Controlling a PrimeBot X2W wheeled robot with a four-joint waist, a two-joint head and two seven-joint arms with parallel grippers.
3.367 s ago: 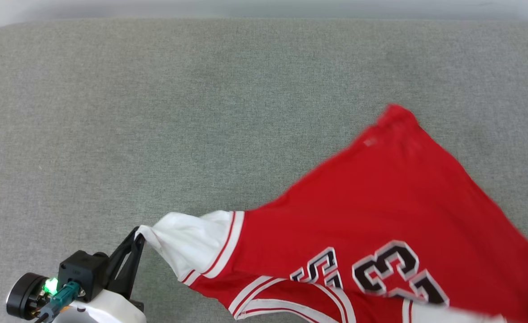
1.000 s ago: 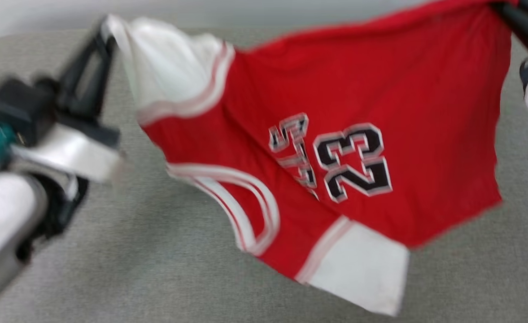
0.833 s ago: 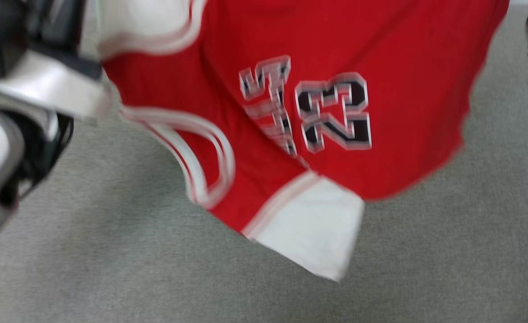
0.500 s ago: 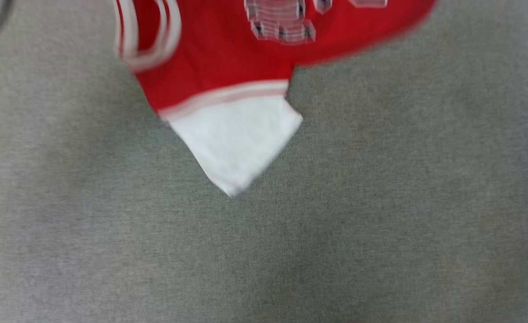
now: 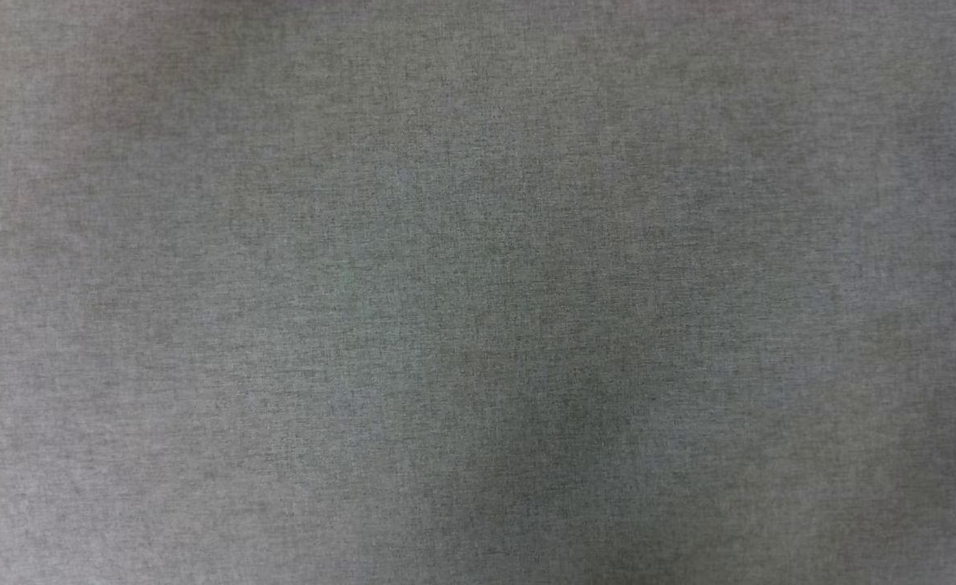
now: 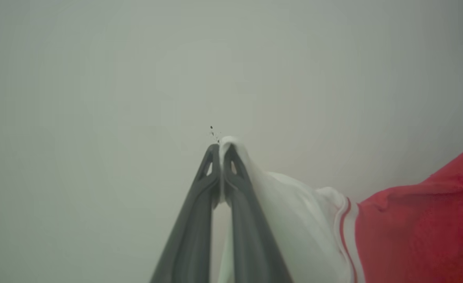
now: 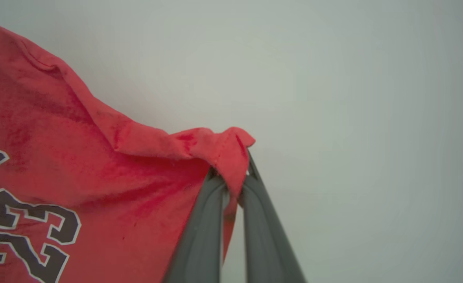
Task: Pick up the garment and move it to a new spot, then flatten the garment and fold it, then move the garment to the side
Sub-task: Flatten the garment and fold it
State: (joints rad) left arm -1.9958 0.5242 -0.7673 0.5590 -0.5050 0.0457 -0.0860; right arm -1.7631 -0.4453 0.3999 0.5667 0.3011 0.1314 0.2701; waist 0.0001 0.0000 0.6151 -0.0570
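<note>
**A:** Two long-fingered dark grey hands, both clenched on cloth. The left hand [image 6: 220, 148] pinches the very tip of a white short sleeve [image 6: 290, 212]. The right hand [image 7: 234, 177] bites a bunched red corner.

**B:** Where is the shirt itself?

**A:** One red basketball-jersey garment [image 6: 420, 228] with striped trim is slung in the air between the two hands. Its black, white-edged "23" lettering [image 7: 30, 232] faces the right wrist camera. Behind it is a pale blank backdrop [image 6: 97, 78], and the head camera looks down on a grey woven-fabric counter [image 5: 478, 292].

**B:** What could go wrong?

**A:** Each grip looks thin, with just a fold of fabric at the fingertips. If the hands pull too far apart, I'd expect the sleeve tip to slide out first, and the shirt would swing down from one corner. If it is lowered unevenly, it could land bunched or twisted, which makes flattening harder.

**B:** And the count?

**A:** Two hands, one garment, one sleeve in view, one number and one counter.
</note>
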